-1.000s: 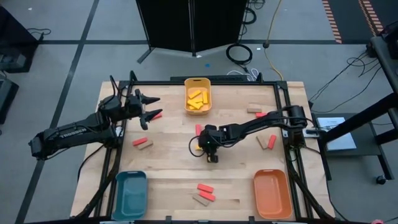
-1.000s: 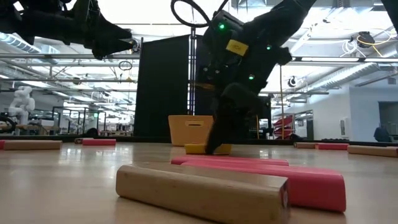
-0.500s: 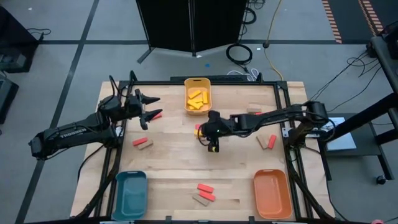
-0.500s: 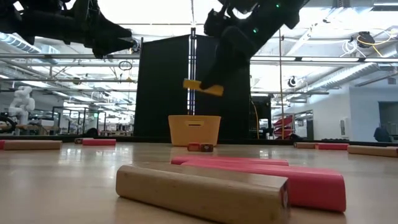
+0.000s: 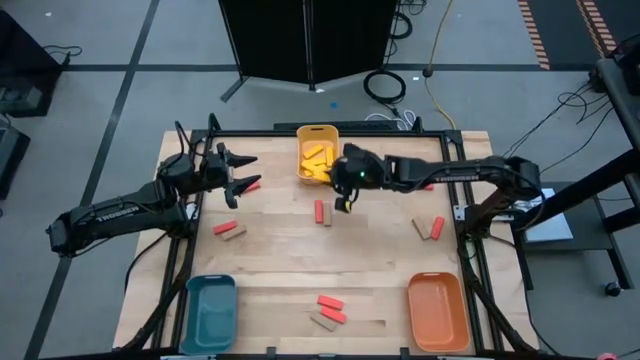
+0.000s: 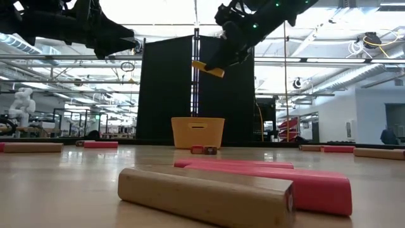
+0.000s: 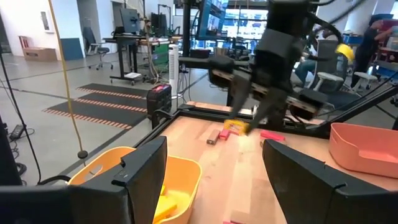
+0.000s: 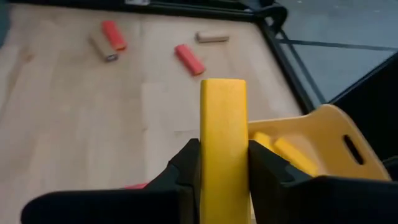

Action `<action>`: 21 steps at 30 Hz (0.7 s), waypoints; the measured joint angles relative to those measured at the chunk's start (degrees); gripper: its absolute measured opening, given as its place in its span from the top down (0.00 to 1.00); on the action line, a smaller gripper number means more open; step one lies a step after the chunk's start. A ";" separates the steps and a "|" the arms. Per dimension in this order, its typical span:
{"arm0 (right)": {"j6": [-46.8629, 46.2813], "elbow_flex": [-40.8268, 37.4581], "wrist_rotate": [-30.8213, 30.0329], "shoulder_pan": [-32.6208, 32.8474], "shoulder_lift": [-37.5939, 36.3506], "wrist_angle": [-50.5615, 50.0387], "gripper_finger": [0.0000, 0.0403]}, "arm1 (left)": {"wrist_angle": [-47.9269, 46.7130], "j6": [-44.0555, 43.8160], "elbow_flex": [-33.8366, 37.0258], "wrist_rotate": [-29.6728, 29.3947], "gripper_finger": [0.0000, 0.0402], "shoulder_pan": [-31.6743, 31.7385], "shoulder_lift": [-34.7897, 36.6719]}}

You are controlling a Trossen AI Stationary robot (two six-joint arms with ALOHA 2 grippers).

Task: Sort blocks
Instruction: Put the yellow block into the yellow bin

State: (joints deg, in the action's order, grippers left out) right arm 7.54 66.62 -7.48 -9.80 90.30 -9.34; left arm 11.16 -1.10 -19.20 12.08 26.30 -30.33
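Observation:
My right gripper [image 5: 344, 200] hangs above the table just on the near side of the yellow tray [image 5: 318, 160] and is shut on a yellow block [image 8: 222, 118]. In the low view that block [image 6: 207, 68] sits high in the air, tilted. The tray has several yellow blocks [image 5: 316, 157] lying in it. Red and tan blocks lie flat on the table, a red one [image 5: 320, 210] below the right gripper. My left gripper [image 5: 238, 172] is open, raised over the table's far left corner. My right gripper pinches the yellow block between its two fingers [image 8: 188, 165], one on each long side face [image 8: 208, 155]. The block lies along the fingers and sticks out past their tips. It is lifted clear of the table and tilted [image 6: 209, 69].
A teal tray [image 5: 210, 308] sits at the near left corner and an orange tray [image 5: 438, 312] at the near right. Block pairs lie at the left [image 5: 228, 230], the right [image 5: 430, 228] and the near middle [image 5: 327, 310]. A metal frame [image 5: 455, 180] rims the table.
My right gripper has lifted the yellow block off the middle of the table and carried it upward and toward the far edge, up to the yellow tray. A red and a tan block stay where the gripper stood.

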 joint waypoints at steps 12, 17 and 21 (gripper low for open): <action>1.49 8.13 1.94 -6.93 0.46 -1.88 0.84 | -0.17 -0.02 0.00 0.09 0.35 0.00 -0.07; -2.59 8.23 8.73 -11.12 1.94 -0.84 0.84 | -0.47 -0.09 0.00 0.10 0.35 0.00 -0.06; -5.02 8.23 11.87 -13.81 4.98 0.30 0.84 | -1.52 -0.09 0.00 0.10 0.35 0.00 -0.07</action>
State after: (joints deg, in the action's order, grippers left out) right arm 2.51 74.85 4.39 -23.61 95.28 -9.04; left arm 9.64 -1.19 -19.20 12.18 26.30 -30.39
